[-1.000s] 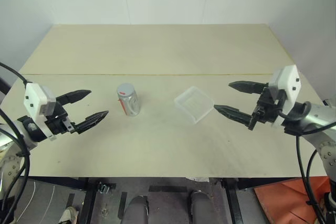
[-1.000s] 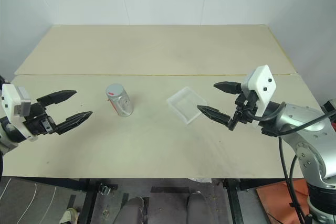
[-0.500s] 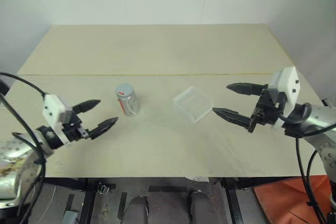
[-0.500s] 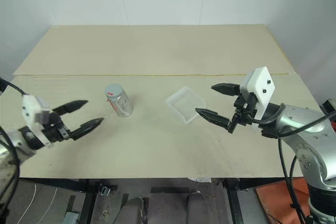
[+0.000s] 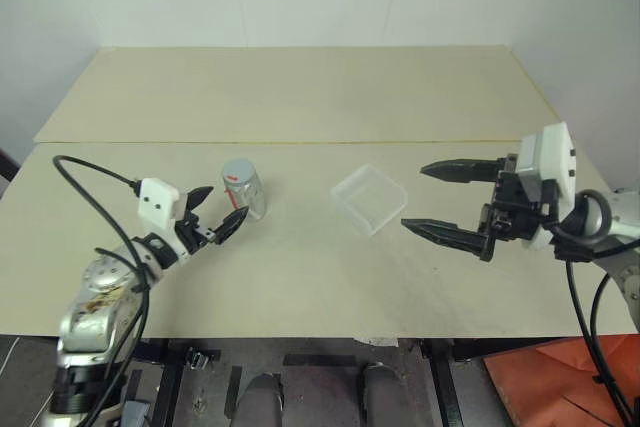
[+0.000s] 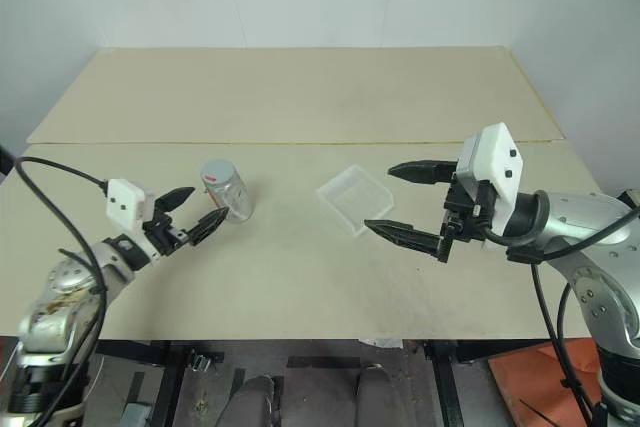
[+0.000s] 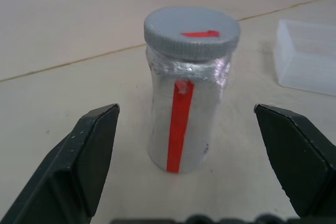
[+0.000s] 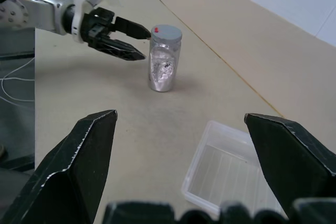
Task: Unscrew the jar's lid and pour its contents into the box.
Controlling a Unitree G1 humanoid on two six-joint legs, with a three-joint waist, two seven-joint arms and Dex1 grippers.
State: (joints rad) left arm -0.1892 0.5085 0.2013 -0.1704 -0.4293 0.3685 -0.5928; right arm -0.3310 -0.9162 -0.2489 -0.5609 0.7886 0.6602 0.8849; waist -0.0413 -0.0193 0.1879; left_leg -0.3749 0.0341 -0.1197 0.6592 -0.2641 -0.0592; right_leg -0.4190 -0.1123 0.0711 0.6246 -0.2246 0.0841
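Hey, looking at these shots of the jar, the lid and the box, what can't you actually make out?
- Contents of the jar: hidden in the left wrist view by its silvery, crinkled wall and red strip; too small to tell in the head views.
- Far side of the jar: turned away in the left wrist view.
- The box: cut off by the picture's edge in the left wrist view.
- Threads under the lid: covered by its rim.
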